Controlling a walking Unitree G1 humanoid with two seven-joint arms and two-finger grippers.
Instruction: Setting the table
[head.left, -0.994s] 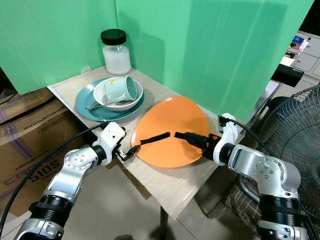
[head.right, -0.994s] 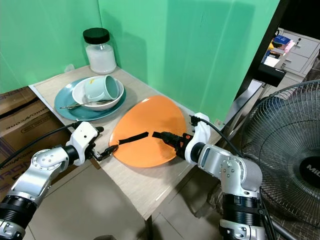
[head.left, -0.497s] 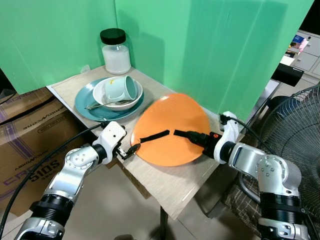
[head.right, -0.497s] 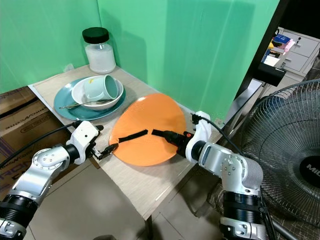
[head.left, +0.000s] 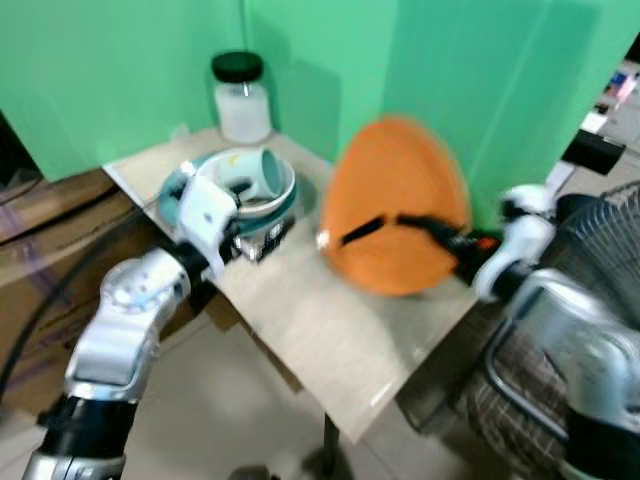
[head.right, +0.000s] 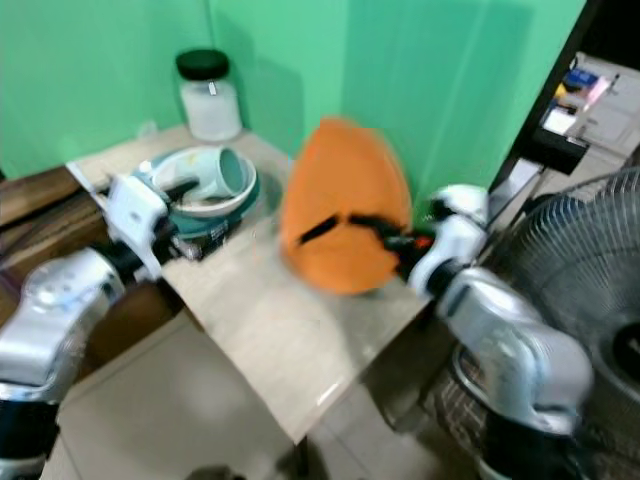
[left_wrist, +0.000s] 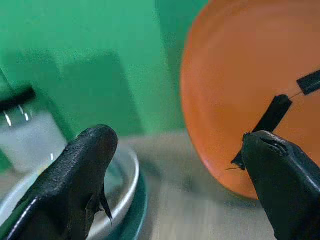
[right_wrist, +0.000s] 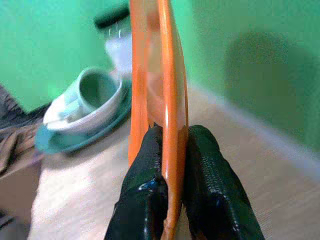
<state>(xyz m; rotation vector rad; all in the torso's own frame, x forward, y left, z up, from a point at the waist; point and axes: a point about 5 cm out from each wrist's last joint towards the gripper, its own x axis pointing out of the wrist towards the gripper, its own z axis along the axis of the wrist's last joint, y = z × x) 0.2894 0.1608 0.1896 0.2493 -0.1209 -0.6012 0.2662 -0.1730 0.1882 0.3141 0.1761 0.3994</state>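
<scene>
Lifted off the table (head.left: 330, 340), the orange plate (head.left: 400, 215) now stands tilted, pinched by the right hand (right_wrist: 172, 150); left hand (left_wrist: 175, 165) open.

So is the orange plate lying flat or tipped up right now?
Tipped up: the orange plate stands nearly on edge above the table, pinched between the right gripper fingers.

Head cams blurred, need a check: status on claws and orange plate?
Right claw clamped on orange plate, plate tilted up off the table. Left claw open, beside the bowl stack. Nothing blocking.
</scene>
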